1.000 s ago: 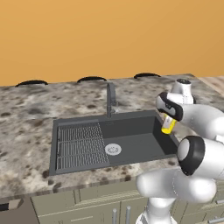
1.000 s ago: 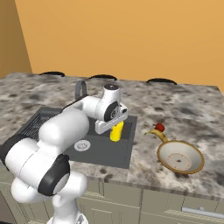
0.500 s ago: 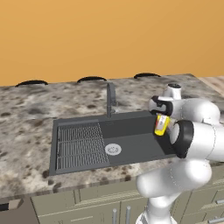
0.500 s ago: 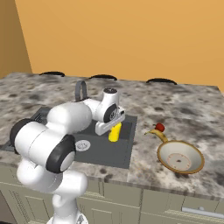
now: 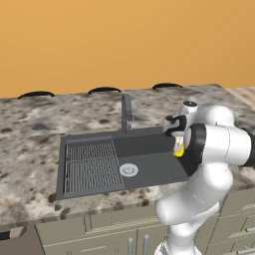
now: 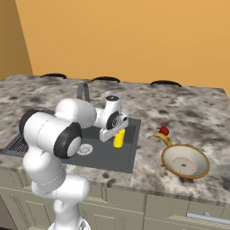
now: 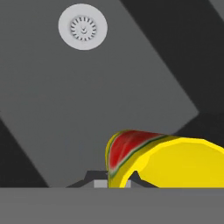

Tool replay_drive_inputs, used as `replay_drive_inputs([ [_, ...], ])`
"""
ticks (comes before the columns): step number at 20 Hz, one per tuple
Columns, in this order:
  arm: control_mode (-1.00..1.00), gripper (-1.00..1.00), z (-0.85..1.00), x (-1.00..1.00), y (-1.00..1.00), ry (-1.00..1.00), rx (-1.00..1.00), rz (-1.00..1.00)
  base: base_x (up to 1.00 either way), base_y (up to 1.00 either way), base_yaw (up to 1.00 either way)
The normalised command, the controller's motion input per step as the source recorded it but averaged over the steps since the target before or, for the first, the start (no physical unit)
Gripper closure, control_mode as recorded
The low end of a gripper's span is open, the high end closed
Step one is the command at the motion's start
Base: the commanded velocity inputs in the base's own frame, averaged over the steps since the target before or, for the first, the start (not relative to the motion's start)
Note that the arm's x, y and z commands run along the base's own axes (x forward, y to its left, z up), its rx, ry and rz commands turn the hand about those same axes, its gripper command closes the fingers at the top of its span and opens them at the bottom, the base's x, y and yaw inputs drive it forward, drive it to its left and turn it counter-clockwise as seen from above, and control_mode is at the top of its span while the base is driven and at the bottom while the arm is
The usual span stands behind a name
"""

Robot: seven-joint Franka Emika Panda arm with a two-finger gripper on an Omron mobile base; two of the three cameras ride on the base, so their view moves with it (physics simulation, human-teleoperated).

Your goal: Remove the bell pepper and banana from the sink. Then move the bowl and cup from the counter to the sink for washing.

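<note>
Swinging a little further over the basin since a moment ago, the end effector [image 6: 116,133] now carries the yellow cup [image 6: 119,138] above the dark sink [image 5: 149,169], pinched tight at the rim. The white drain [image 7: 82,26] lies well ahead of it on bare basin floor, so there looks to be room to lower. Off to its right on the counter [image 6: 148,157], the beige bowl [image 6: 184,161] waits with the banana [image 6: 161,138] and red bell pepper [image 6: 164,130] just beside its rim.
</note>
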Motion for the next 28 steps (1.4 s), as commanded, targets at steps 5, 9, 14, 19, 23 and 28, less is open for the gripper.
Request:
replay_drive_inputs([
  [5,-1.00,1.00,-0.36,0.29,0.00,0.00,0.00,0.00,0.00,0.00,0.00],
  [9,-1.00,1.00,-0.35,0.32,0.00,0.00,0.00,0.00,0.00,0.00,0.00],
  [14,-1.00,1.00,-0.30,0.34,0.00,0.00,0.00,0.00,0.00,0.00,0.00],
  [19,-1.00,1.00,-0.31,0.35,-0.02,0.00,0.00,0.00,0.00,0.00,0.00],
  [23,-1.00,1.00,-0.28,0.25,-0.11,0.00,0.00,0.00,0.00,0.00,0.00],
  [28,-1.00,1.00,-0.28,0.24,-0.10,-0.01,0.00,0.00,0.00,0.00,0.00],
])
